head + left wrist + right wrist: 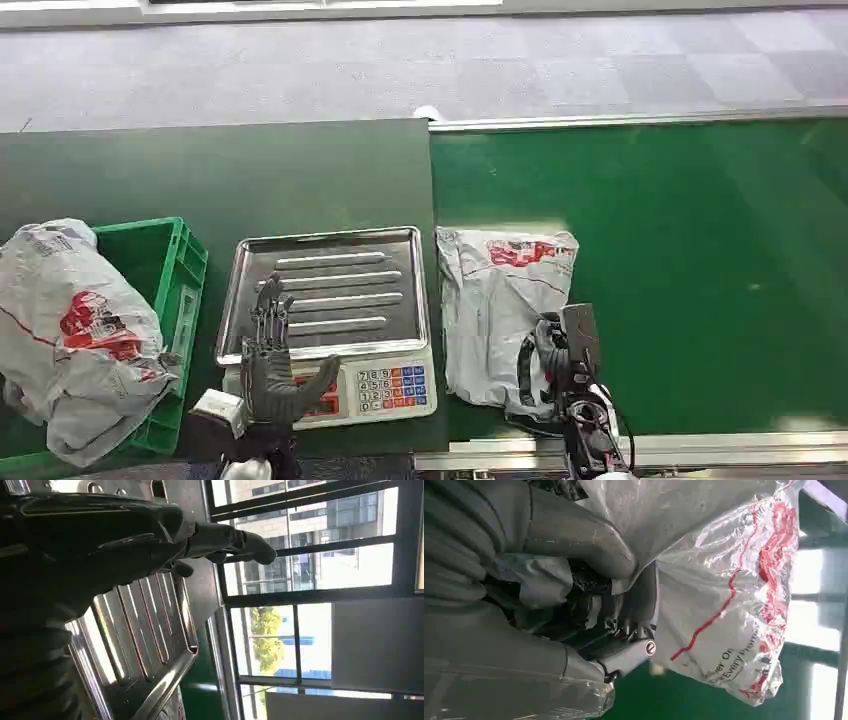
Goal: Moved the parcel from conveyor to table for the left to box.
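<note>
A green conveyor belt (680,270) fills the right half of the head view, with grey floor beyond. Low and right of centre, the right hand (552,362) grips the near edge of the grey parcel (497,305) lying on the belt. Lower left, the left hand (270,365) hovers empty, fingers extended, over the scale (330,320); further left sits a green crate (175,270) holding another bag (70,330).

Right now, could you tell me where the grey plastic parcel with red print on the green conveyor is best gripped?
Grip the grey plastic parcel at its near, loose edge, coming from the robot's side, as the right hand does: it lies flat, and the soft film bunches there.
</note>
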`<state>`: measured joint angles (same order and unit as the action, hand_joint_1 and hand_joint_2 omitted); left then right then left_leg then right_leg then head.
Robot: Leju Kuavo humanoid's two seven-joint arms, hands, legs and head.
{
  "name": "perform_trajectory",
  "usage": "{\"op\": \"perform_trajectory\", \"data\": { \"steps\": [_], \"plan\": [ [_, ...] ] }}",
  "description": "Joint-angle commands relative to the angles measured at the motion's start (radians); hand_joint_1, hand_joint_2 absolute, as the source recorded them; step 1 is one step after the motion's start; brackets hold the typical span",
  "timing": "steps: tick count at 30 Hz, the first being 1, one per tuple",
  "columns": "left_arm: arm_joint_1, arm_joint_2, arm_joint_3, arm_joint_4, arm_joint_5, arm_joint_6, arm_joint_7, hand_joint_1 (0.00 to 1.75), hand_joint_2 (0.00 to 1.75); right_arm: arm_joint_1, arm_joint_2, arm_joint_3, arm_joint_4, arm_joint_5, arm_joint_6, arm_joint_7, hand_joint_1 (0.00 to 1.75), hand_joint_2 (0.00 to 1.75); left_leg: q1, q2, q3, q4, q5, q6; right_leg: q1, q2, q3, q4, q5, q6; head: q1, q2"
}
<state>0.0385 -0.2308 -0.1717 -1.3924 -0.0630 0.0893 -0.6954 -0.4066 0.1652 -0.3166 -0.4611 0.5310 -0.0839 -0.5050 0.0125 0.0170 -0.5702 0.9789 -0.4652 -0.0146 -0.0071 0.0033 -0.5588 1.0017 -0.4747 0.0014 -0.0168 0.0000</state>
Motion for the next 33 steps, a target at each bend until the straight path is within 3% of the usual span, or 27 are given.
{"op": "perform_trajectory", "data": {
  "steps": [1,2,5,9,14,18,22,25,28,30,33],
  "plan": [
    [0.003,0.011,0.011,0.053,0.001,-0.034,-0.003,0.0,1.75,0.053,0.035,-0.075,-0.209,-0.071,-0.056,-0.106,1.75,1.75,-0.001,-0.002,0.001,-0.001,0.001,0.001,-0.001,-0.001,0.001,-0.001,0.0,0.0,0.0,0.0],
    [0.0,0.011,0.01,0.056,0.002,-0.038,-0.003,0.0,1.75,0.062,0.039,-0.086,-0.24,-0.085,-0.068,-0.12,1.75,1.75,-0.001,-0.002,0.0,-0.001,0.0,0.001,-0.001,-0.001,0.0,0.0,0.0,0.0,0.0,0.0],
    [-0.037,0.009,0.0,0.072,-0.008,-0.039,-0.003,0.0,1.75,0.189,0.071,-0.076,-0.565,-0.131,-0.119,-0.151,1.75,1.75,-0.001,-0.005,-0.001,-0.001,0.001,0.001,-0.001,-0.003,0.0,-0.001,0.0,0.0,0.0,0.0],
    [-0.044,0.009,-0.005,0.067,-0.011,-0.03,-0.003,0.0,1.75,0.217,0.075,-0.066,-0.645,-0.134,-0.126,-0.148,1.75,1.75,-0.001,-0.009,-0.002,0.0,0.001,0.001,-0.001,-0.007,0.0,0.0,-0.001,0.001,0.0,0.0],
    [-0.035,0.003,0.022,-0.004,0.014,-0.042,-0.003,0.0,1.75,0.322,0.118,-0.037,-0.961,-0.162,-0.233,-0.193,1.75,1.75,-0.001,-0.008,-0.003,0.0,0.0,0.001,-0.001,-0.006,-0.001,0.001,-0.001,0.0,0.0,0.0],
    [-0.035,0.003,0.022,-0.004,0.014,-0.042,-0.003,0.0,1.75,0.322,0.118,-0.037,-0.961,-0.162,-0.233,-0.193,1.75,1.75,-0.001,-0.006,-0.002,0.0,0.0,0.001,-0.001,-0.004,-0.001,0.0,-0.001,0.0,0.0,0.0],
    [-0.036,0.0,0.036,-0.032,0.02,-0.049,-0.003,0.0,1.75,0.43,0.082,0.112,-1.229,-0.248,-0.419,-0.193,1.75,1.75,-0.001,-0.006,-0.003,0.001,0.0,0.001,-0.001,-0.005,-0.002,0.001,-0.001,0.0,0.0,0.0],
    [-0.045,0.008,0.065,-0.058,0.025,-0.024,-0.003,0.0,1.75,0.417,0.073,0.187,-1.217,-0.249,-0.417,-0.193,1.75,1.75,-0.001,-0.01,-0.003,0.0,0.001,0.001,-0.001,-0.008,-0.001,0.001,-0.003,0.001,0.0,0.0],
    [-0.05,0.016,0.099,-0.076,0.041,-0.033,-0.003,0.0,1.75,0.364,0.079,0.215,-1.172,-0.264,-0.356,-0.19,1.73,1.75,0.0,-0.001,-0.002,0.0,-0.001,0.0,0.0,0.0,-0.001,0.0,0.0,0.001,0.0,0.0],
    [-0.05,0.016,0.099,-0.076,0.041,-0.033,-0.003,0.0,1.75,0.364,0.079,0.215,-1.172,-0.264,-0.356,-0.19,1.73,1.75,0.0,-0.001,-0.001,-0.001,0.001,0.0,0.0,0.0,-0.001,0.0,0.0,0.001,0.0,0.0],
    [-0.055,0.02,0.133,-0.107,0.031,-0.023,-0.003,0.0,1.75,0.235,0.073,0.29,-1.024,-0.184,-0.24,-0.101,1.75,1.75,0.0,-0.004,-0.001,-0.001,0.001,0.001,0.0,-0.003,0.0,0.0,0.0,0.001,0.0,0.0]
  ]
}}
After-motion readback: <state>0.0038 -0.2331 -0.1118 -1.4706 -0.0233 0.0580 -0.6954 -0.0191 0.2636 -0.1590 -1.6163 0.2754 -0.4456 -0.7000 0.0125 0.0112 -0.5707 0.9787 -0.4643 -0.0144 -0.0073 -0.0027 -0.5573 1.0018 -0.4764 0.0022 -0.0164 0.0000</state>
